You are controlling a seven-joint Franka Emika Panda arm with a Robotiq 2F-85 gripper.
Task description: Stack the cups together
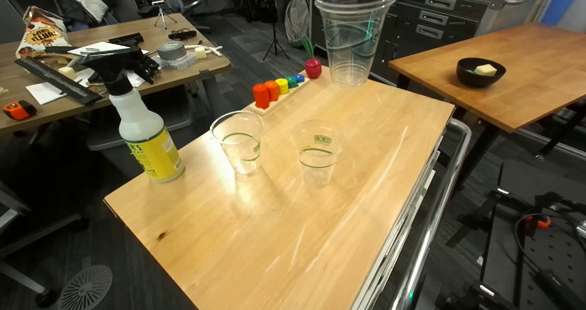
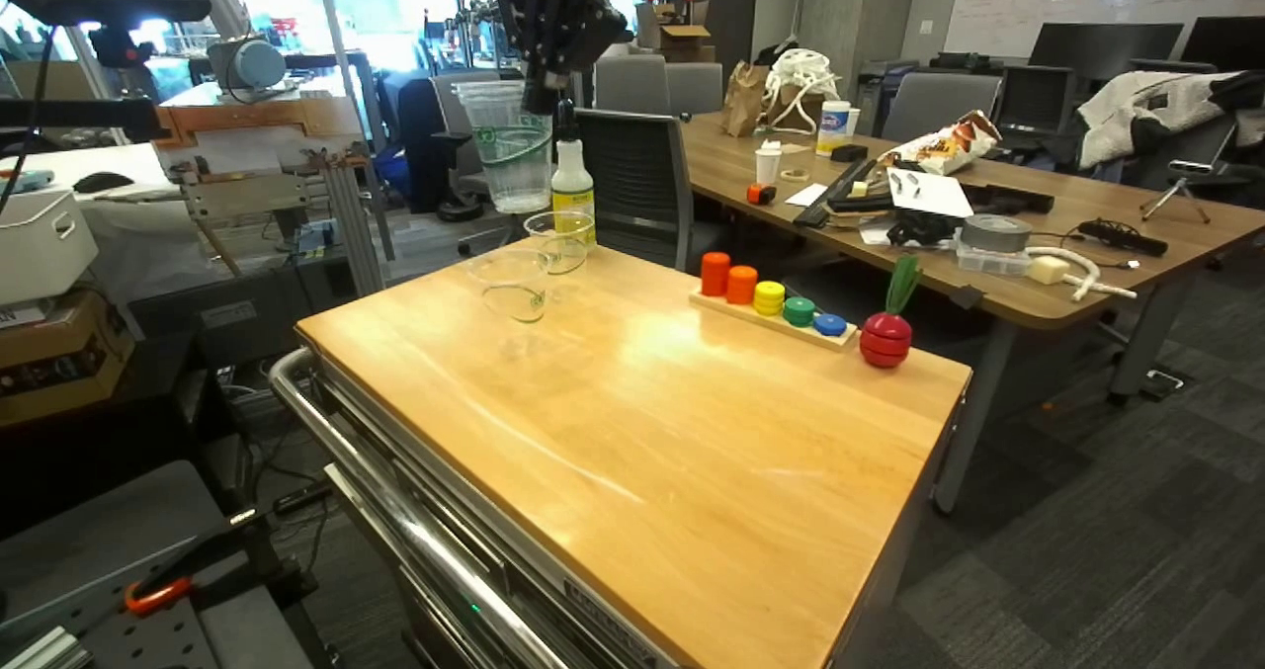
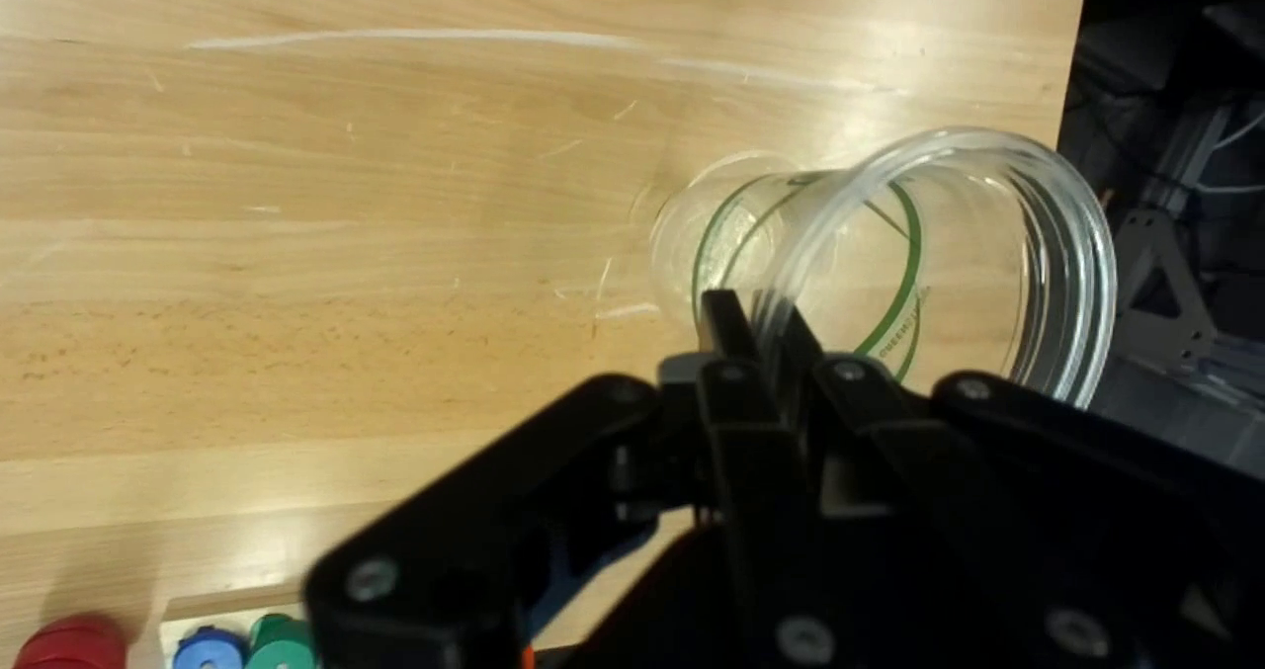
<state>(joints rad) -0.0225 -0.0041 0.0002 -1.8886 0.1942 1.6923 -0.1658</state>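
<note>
The black gripper (image 3: pixel 763 321), jaws pinching the wall of seemingly nested clear plastic cups (image 1: pixel 350 49) aloft, appears midway through stacking and should next lower them, centred, into a clear green-banded tumbler (image 1: pixel 318 156) or its twin (image 1: pixel 240 145), both upright on the wooden tabletop (image 1: pixel 274 255).

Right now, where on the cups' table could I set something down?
Bare: the patch between the coloured blocks and the metal rail. Crowded: around the spray bottle and two standing cups; held cups hang above the table.
</note>
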